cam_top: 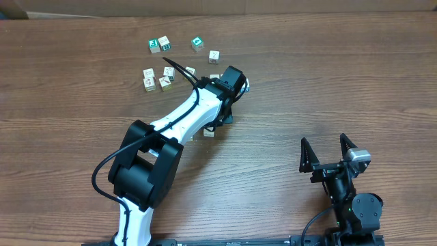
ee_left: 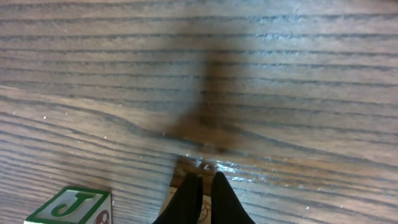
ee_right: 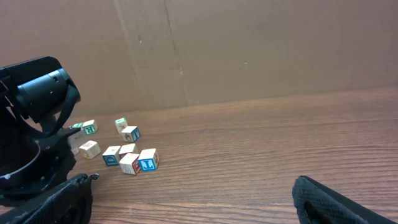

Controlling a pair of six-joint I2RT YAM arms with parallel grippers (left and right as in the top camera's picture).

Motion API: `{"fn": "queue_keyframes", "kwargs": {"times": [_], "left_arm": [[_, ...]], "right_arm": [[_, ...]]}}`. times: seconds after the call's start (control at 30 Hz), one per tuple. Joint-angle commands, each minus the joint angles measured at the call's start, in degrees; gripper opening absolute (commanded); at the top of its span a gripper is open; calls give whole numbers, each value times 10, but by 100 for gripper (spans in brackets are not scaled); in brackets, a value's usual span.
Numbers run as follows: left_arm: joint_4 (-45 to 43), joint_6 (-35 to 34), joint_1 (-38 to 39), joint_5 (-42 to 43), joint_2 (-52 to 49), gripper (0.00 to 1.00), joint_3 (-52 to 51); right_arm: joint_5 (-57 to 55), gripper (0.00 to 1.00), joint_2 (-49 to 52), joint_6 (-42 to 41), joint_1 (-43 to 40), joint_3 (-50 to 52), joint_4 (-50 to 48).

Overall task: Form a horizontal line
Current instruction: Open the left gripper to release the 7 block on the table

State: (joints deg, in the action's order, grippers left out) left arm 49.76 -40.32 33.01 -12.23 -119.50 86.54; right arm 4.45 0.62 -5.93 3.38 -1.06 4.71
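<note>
Small pale wooden cubes lie scattered at the back of the table, among them a loose cluster (cam_top: 158, 77) and single cubes (cam_top: 214, 56). No straight touching row of cubes shows in any view. My left gripper (ee_left: 203, 180) is shut, its tips down at the table over a pale cube with a red drawing (ee_left: 174, 202). A cube with a green J (ee_left: 71, 208) lies just to its left. In the overhead view the left wrist (cam_top: 231, 80) hides the fingers. My right gripper (cam_top: 329, 152) is open and empty at the front right; its fingers frame the right wrist view (ee_right: 199, 205).
Green-faced cubes (cam_top: 155, 46) (cam_top: 197, 44) lie farthest back. One cube (cam_top: 209, 131) lies beside the left forearm. The right wrist view shows blue-faced cubes (ee_right: 148, 160) and a cardboard wall (ee_right: 249, 50) behind the table.
</note>
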Motion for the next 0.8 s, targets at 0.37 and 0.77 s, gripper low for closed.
{"fn": "queue_keyframes", "kwargs": {"times": [0.37,0.77], "left_arm": [[22,27,1,0,-2,5,-3],[-10,26,-1,40,-1,4,34]], "right_arm": [[-3,100,-5,2,-3,6,-3],[-3,100,-5,2,-3,6,-3]]}}
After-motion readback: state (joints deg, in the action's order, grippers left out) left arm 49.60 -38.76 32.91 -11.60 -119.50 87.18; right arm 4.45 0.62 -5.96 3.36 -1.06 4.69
